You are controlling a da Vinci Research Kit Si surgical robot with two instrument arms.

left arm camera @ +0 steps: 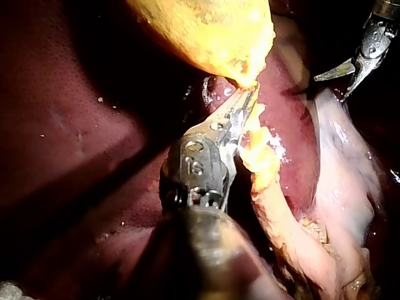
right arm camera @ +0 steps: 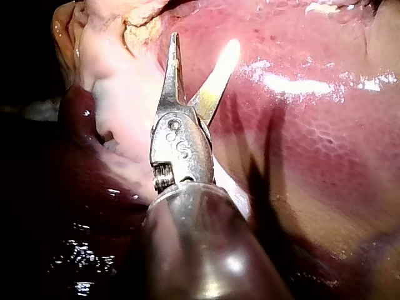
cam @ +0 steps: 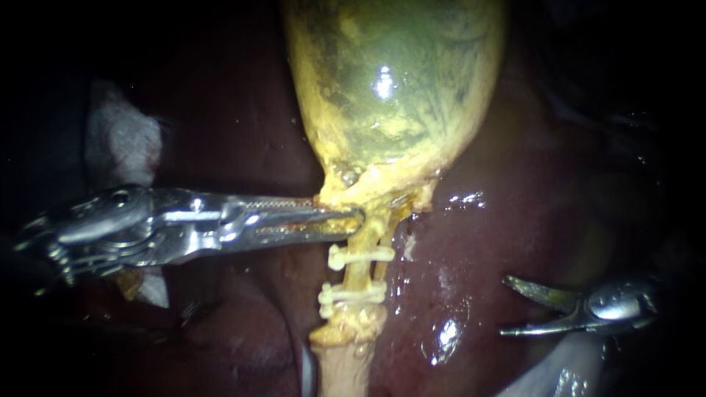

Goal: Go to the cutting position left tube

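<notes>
The yellow-green gallbladder [cam: 390, 81] hangs over the dark red liver [cam: 507, 220]. From its neck a yellowish stalk of two thin tubes [cam: 358, 273] runs down, side by side, the left one thicker. Three white clips [cam: 360, 256] [cam: 351, 294] cross the stalk. My left instrument [cam: 346, 219] comes in from the left, jaws shut on the gallbladder's neck just above the upper clip; the left wrist view shows the same hold [left arm camera: 245, 103]. My right instrument [cam: 504, 306], with curved blades, stands open over the liver well right of the stalk, touching nothing [right arm camera: 204, 40].
A white gauze pad [cam: 121, 140] lies behind the left instrument's shaft. Pale fatty tissue [cam: 559, 367] sits under the right instrument. Wet liver surface [cam: 441, 279] separates the blades from the clipped stalk.
</notes>
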